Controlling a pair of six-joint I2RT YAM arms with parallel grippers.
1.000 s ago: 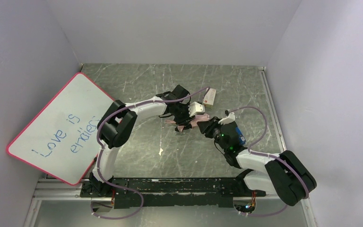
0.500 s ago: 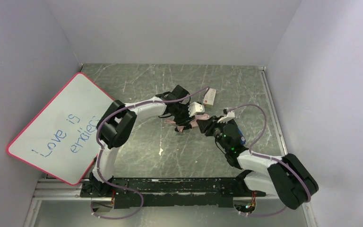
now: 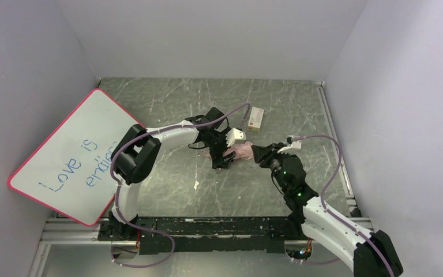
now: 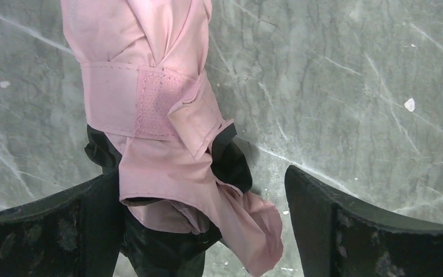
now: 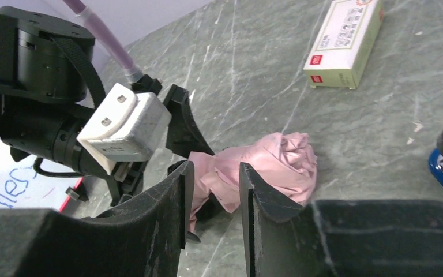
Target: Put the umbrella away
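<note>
Soft, even light from above fills the top view. The table (image 3: 167, 104) carries a faint sheen, and the shadow under the left arm (image 3: 167, 134) is weak. The side walls (image 3: 29, 69) look lilac-tinted and evenly lit. In the wrist views the dark left fingers (image 4: 46, 231) and right fingers (image 5: 150, 231) loom soft-edged, while the umbrella (image 4: 150, 104) is sharp, its stitching clear.

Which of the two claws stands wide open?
The left claw, its fingers spread far apart on either side of the pink umbrella. The right claw shows only a narrow gap between its fingers.
</note>
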